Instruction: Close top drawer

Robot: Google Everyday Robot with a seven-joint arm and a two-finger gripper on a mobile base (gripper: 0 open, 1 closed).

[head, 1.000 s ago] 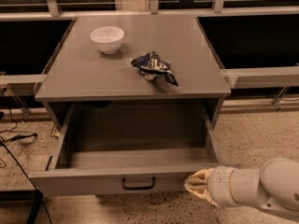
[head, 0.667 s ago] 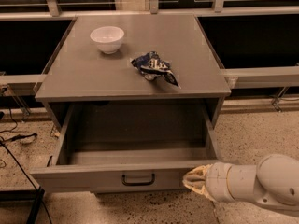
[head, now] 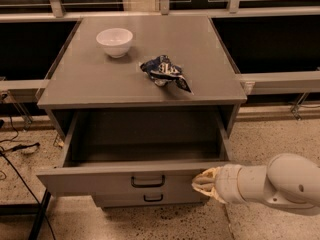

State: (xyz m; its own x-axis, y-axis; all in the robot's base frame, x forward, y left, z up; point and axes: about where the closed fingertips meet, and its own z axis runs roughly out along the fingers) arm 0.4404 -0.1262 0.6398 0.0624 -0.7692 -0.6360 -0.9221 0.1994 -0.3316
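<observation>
Nearest the camera, at about 4 o'clock in the view, the robot's pale arm [head: 282, 184] reaches in from the right edge, and its hand [head: 204, 184] rests against the right end of the top drawer [head: 95, 180], on the drawer's front panel. The hand is closed; nothing shows in its grip. The top drawer stands pulled well out of the desk [head: 90, 89], its grey box open to view, and its black wire handle [head: 148, 181] sits at the centre of the front, at 9 o'clock from the hand and apart from it. Just under it a lower drawer [head: 120, 200] shows a narrow strip of its front. At 8 o'clock, dark cables [head: 17, 148] lie on the speckled floor [head: 272, 136]. Farther back, on the desk, a crumpled blue and white packet [head: 165, 71] lies near the middle, and a white bowl [head: 114, 41] stands upright at 10 o'clock from it, well apart.
</observation>
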